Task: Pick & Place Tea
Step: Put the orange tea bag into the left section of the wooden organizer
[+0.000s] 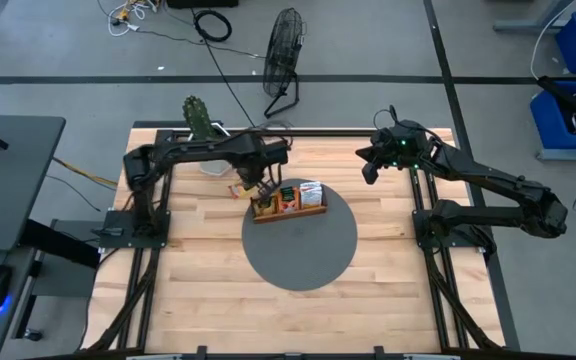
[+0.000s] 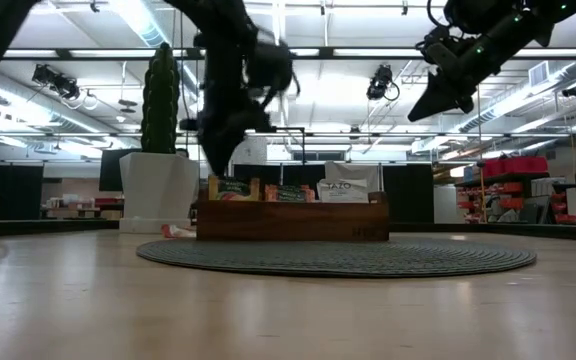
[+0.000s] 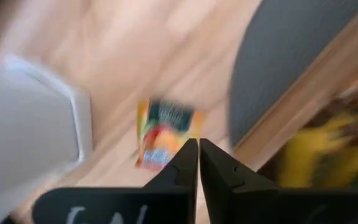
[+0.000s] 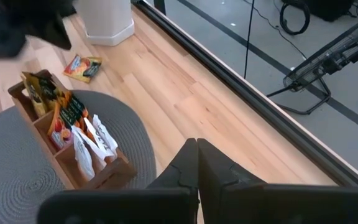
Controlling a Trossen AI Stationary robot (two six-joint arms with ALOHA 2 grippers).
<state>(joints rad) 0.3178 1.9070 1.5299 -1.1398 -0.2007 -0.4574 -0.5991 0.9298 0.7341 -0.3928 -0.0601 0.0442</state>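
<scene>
Flat glossy paper sachet (image 3: 165,134) lies on pale wood grain; left fingers (image 3: 194,163) pinched empty; right fingers (image 4: 194,163) pinched empty.

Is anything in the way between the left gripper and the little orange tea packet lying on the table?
Nothing visible is. The left gripper, shut, hangs over the bare wood, and the small flat orange tea sachet lies alone there, between the white plant pot and the brown wooden slotted tray.
</scene>
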